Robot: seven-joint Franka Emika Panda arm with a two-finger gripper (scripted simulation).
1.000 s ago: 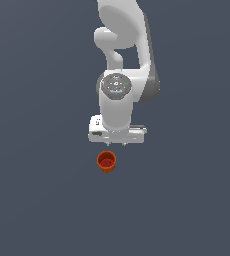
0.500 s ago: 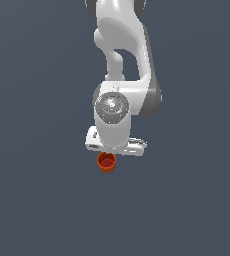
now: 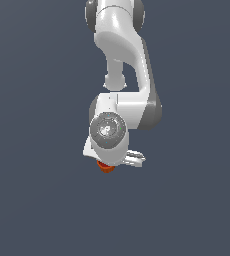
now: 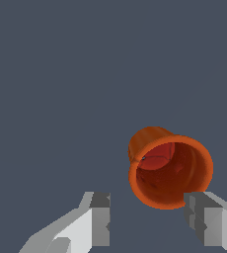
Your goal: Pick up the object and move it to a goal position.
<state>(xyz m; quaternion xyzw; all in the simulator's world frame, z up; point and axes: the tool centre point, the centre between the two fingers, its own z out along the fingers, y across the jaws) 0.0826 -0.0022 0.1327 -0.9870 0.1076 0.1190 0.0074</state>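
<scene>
The object is a small orange-red cup [image 4: 169, 170] with a darker red inside, standing on the grey floor. In the wrist view it lies just ahead of my open gripper [image 4: 147, 220], off-centre towards one finger [image 4: 204, 220], whose tip overlaps its rim; the other finger [image 4: 99, 217] is well apart from it. In the exterior view the arm's wrist covers about the upper half of the cup; only the lower part [image 3: 105, 168] shows under the white hand. My fingertips are hidden there.
The plain dark grey floor [image 3: 37, 200] stretches all around. The white arm [image 3: 122, 55] rises behind the cup in the exterior view. No goal marker shows.
The arm has come down and forward over the cup. The cup was fully visible below the hand; now the wrist hides about the upper half of it. The cup itself has not moved.
</scene>
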